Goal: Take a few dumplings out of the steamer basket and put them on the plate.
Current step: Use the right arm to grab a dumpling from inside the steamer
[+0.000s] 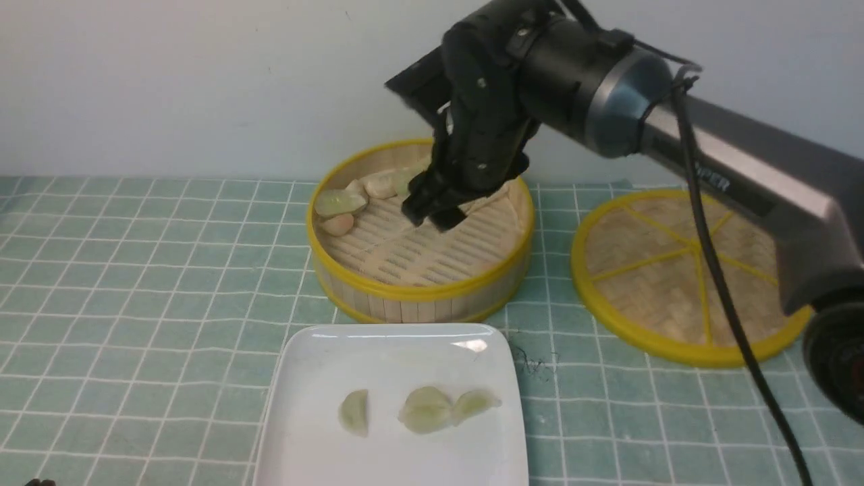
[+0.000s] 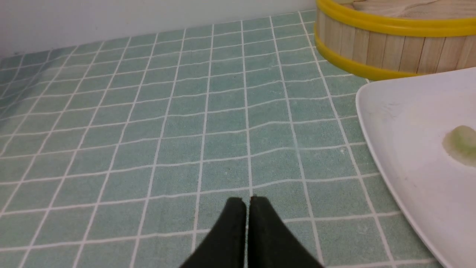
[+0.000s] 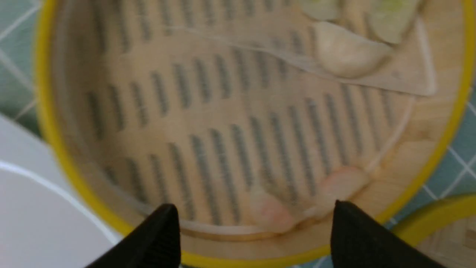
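Low over the steamer basket point(image 1: 418, 297), the right gripper point(image 1: 433, 212) hung with fingers point(image 3: 156, 242) spread wide and empty, apparently set to straddle a pinkish dumpling point(image 3: 271, 212) by the rim, while three dumplings point(image 1: 425, 408) lay on the plate point(image 1: 378, 344) and the left gripper point(image 2: 247, 201) sat closed, empty, off aside.

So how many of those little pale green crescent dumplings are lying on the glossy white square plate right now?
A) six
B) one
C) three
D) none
C: the front view shows three pale green crescent dumplings lying on the glossy white square plate, one on its own and two close together beside it.
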Tool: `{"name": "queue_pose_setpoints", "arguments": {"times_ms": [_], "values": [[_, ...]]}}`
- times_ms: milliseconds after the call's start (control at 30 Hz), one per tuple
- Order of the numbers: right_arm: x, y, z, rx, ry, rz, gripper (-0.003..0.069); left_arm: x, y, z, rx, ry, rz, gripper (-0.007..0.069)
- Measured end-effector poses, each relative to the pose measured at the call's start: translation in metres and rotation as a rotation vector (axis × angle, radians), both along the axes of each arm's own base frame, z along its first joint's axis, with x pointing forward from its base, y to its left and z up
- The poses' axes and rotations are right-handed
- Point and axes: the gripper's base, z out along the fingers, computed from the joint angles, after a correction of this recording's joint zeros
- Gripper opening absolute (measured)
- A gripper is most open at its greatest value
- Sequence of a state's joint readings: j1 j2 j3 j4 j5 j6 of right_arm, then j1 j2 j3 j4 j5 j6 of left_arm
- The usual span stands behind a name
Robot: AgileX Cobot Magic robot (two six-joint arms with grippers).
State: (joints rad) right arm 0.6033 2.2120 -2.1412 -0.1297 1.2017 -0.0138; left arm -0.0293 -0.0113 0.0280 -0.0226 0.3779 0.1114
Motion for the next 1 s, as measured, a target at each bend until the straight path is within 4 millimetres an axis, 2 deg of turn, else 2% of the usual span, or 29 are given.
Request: {"name": "queue_pose_setpoints", "arguments": {"times_ms": [167,267,500,733,1000], "values": [[0.029,-0.028,-0.019,0.091,0.036,-0.089,0.0475,0.000,0.000,0.000,0.000,0.000,0.000,-0.0006],[0.038,-0.028,-0.034,0.112,0.040,-0.078,0.0475,0.000,0.000,0.000,0.000,0.000,0.000,-0.0006],[0.041,-0.024,-0.049,0.103,0.048,-0.057,0.0475,0.000,0.000,0.000,0.000,0.000,0.000,-0.0006],[0.046,-0.023,-0.079,0.054,0.087,-0.057,0.0475,0.000,0.000,0.000,0.000,0.000,0.000,-0.0006],[0.046,-0.021,-0.085,0.042,0.101,-0.048,0.0475,0.000,0.000,0.000,0.000,0.000,0.000,-0.0006]]}}
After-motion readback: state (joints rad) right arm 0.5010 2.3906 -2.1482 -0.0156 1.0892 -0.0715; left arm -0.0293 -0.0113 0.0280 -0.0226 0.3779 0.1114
